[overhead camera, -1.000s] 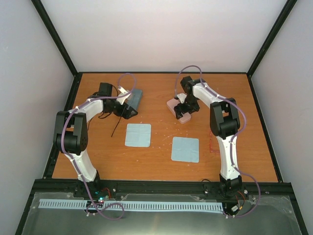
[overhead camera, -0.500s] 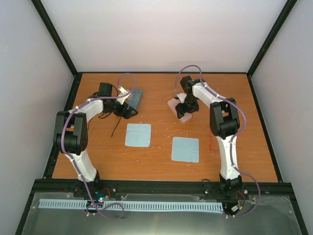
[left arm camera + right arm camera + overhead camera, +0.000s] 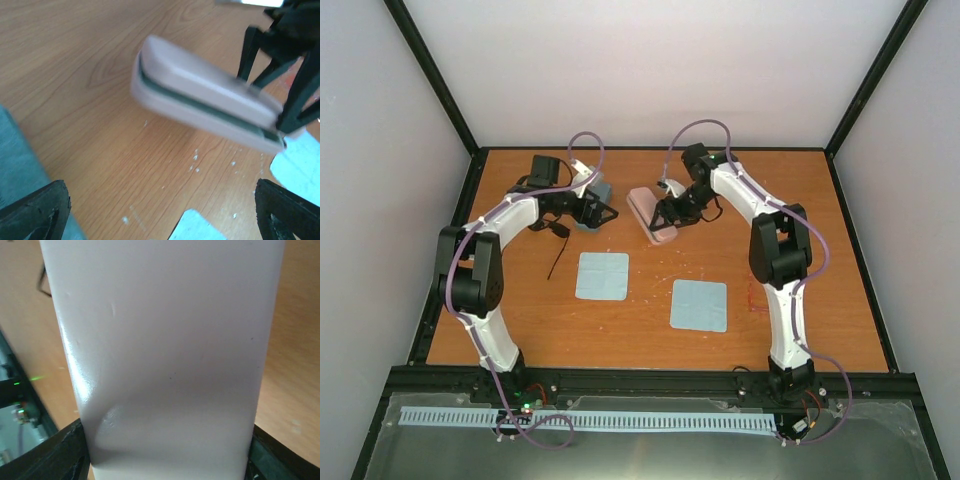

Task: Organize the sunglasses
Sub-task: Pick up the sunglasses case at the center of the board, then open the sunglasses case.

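Note:
My right gripper (image 3: 665,213) is shut on one end of the oblong pink case (image 3: 645,212), which fills the right wrist view (image 3: 165,340) between both fingers. In the left wrist view the case (image 3: 200,100) is slightly ajar, with a dark seam showing. My left gripper (image 3: 600,212) stands open facing it, nothing between its fingertips (image 3: 35,215). The black sunglasses (image 3: 557,255) lie on the table left of the near cloth, partly hidden under the left arm. The thin red sunglasses (image 3: 753,295) lie beside the right arm.
A blue-grey case (image 3: 592,190) sits right behind the left gripper. Two light-blue cloths (image 3: 601,275) (image 3: 699,305) lie on the wooden table (image 3: 650,330) toward the front. Black frame rails and white walls ring the table.
My right gripper has closed on the pink case and carried it left toward the table's middle. The left gripper has swung round to face it and opened a little wider.

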`<move>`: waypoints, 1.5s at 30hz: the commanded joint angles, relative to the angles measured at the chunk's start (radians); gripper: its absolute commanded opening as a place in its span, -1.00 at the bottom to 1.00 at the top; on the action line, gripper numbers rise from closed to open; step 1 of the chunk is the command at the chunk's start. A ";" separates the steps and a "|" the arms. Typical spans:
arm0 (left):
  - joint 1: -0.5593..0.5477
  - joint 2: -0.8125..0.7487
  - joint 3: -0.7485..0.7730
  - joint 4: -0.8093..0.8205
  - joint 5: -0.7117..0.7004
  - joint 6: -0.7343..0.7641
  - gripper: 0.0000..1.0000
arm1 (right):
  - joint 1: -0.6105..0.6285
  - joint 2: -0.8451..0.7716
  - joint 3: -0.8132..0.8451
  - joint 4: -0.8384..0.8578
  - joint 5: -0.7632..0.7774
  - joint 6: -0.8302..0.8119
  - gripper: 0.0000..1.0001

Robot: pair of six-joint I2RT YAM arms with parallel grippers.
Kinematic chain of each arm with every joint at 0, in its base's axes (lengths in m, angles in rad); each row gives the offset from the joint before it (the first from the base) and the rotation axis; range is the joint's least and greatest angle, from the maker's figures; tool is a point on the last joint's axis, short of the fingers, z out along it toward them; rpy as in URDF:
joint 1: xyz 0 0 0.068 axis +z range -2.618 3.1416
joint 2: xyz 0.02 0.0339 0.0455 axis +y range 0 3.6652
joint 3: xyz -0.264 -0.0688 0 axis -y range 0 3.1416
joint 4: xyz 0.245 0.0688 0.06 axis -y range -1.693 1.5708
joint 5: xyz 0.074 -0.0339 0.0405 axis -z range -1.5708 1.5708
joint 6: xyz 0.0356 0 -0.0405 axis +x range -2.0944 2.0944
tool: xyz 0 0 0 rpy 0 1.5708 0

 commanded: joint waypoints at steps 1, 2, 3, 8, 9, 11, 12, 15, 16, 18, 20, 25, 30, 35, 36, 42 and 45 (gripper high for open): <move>-0.034 0.022 0.039 0.077 0.062 -0.088 0.99 | 0.026 -0.012 0.038 0.020 -0.228 0.036 -0.22; -0.038 0.023 0.035 0.090 0.065 -0.097 0.99 | 0.027 -0.011 0.045 0.028 -0.251 0.045 -0.23; -0.040 0.023 0.031 0.103 0.070 -0.107 0.99 | 0.028 -0.010 0.055 0.039 -0.271 0.055 -0.23; -0.051 0.027 0.009 0.156 0.072 -0.135 0.99 | 0.028 -0.003 0.114 0.059 -0.335 0.083 -0.25; -0.051 0.029 0.005 0.167 0.072 -0.142 0.99 | 0.028 0.000 0.125 0.054 -0.342 0.084 -0.26; -0.053 0.029 -0.001 0.186 0.076 -0.153 0.99 | 0.030 0.009 0.154 0.028 -0.347 0.071 -0.26; -0.053 0.029 -0.002 0.197 0.075 -0.160 0.99 | 0.030 0.018 0.169 0.007 -0.347 0.060 -0.26; -0.053 0.027 -0.004 0.229 0.081 -0.176 0.99 | 0.032 0.038 0.214 -0.057 -0.329 0.025 -0.27; -0.053 0.026 -0.001 0.236 0.086 -0.178 0.99 | 0.032 0.039 0.215 -0.064 -0.317 0.019 -0.28; -0.053 0.023 0.005 0.240 0.097 -0.185 0.99 | 0.032 0.038 0.203 -0.062 -0.310 0.016 -0.29; -0.053 0.021 0.001 0.248 0.094 -0.193 0.99 | 0.034 0.039 0.204 -0.059 -0.326 0.021 -0.31; -0.053 0.026 -0.034 0.286 0.076 -0.197 0.99 | 0.043 0.029 0.211 -0.039 -0.378 0.037 -0.33; -0.055 0.032 -0.069 0.325 0.062 -0.185 0.99 | 0.046 0.020 0.205 -0.046 -0.398 0.036 -0.36; -0.066 0.041 -0.090 0.342 0.037 -0.156 0.99 | 0.049 0.018 0.207 -0.050 -0.441 0.034 -0.41; -0.069 0.043 -0.093 0.349 0.031 -0.152 0.99 | 0.051 0.016 0.208 -0.049 -0.455 0.035 -0.42; -0.084 0.068 -0.102 0.392 0.010 -0.140 0.99 | 0.069 0.006 0.194 -0.060 -0.523 0.030 -0.63; -0.095 0.079 -0.102 0.408 -0.002 -0.129 0.99 | 0.079 -0.005 0.169 -0.065 -0.539 0.025 -0.64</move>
